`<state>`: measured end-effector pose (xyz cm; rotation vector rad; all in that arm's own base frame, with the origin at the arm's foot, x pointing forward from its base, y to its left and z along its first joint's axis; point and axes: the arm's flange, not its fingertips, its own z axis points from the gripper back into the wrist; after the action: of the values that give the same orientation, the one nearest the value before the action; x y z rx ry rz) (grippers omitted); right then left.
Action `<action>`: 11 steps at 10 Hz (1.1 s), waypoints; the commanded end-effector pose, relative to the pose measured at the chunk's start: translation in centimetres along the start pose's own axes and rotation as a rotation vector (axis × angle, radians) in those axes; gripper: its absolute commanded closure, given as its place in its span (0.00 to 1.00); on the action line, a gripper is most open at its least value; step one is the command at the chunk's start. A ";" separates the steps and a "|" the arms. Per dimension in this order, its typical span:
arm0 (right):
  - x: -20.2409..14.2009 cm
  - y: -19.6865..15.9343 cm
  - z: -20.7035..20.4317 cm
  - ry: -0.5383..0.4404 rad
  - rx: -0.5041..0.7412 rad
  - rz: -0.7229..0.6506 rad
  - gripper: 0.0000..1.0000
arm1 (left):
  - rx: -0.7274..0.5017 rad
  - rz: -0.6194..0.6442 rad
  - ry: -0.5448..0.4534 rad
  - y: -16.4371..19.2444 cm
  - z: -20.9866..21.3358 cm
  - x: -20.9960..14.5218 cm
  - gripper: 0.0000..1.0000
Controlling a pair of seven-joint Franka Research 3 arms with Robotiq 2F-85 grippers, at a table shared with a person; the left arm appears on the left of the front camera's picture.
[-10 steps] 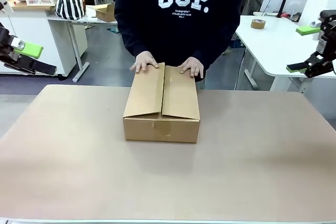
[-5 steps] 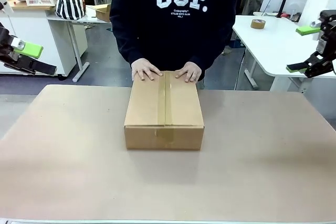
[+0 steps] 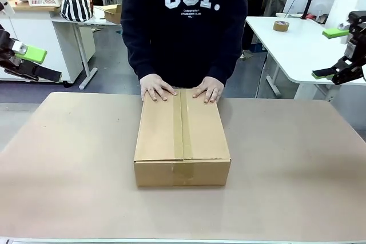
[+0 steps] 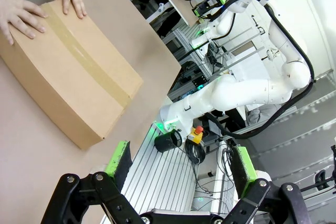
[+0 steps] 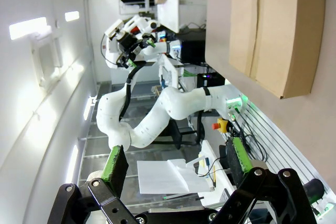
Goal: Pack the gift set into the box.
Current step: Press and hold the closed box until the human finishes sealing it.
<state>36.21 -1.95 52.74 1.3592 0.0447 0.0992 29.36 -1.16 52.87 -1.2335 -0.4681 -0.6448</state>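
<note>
Cardboard box [image 3: 182, 135] sits closed, person's hands [image 3: 157, 87] atop.

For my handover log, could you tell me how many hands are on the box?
2: one hand on the box's far left corner, the other hand on its far right corner.

A person [image 3: 186, 38] presses the closed, taped box [image 3: 182, 135] on the table [image 3: 68, 158].

The right arm [image 4: 247, 90] is glossy white with a black cable [image 4: 295, 48] along it. The left gripper [image 4: 181, 162] is black linkage with green pads [image 4: 119, 158]. The person's dark sweatshirt [image 3: 186, 38] reads "CGP." in white.
</note>
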 end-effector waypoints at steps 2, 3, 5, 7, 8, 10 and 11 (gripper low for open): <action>0.1 0.3 0.1 -0.001 0.021 0.006 0.00 | -0.019 -0.019 -0.017 0.0 -0.2 0.2 0.00; 0.1 0.3 0.1 -0.001 0.021 0.006 0.00 | -0.019 -0.019 -0.017 0.0 -0.2 0.2 0.00; 0.1 0.3 0.1 -0.001 0.021 0.006 0.00 | -0.019 -0.019 -0.017 0.0 -0.2 0.2 0.00; 0.1 0.3 0.1 -0.001 0.021 0.006 0.00 | -0.019 -0.019 -0.017 0.0 -0.2 0.2 0.00; 0.1 0.3 0.1 -0.001 0.021 0.006 0.00 | -0.019 -0.019 -0.017 0.0 -0.2 0.2 0.00; 0.0 0.0 0.0 0.000 0.000 0.000 0.00 | -0.019 -0.019 -0.017 0.0 -0.2 0.2 0.00; 1.2 0.7 -1.1 0.041 -0.068 0.125 0.00 | 0.000 0.000 0.000 0.0 0.0 0.0 0.00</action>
<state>36.33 -1.43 52.87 1.3433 0.0333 0.1361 29.37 -1.13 52.85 -1.2324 -0.4685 -0.6436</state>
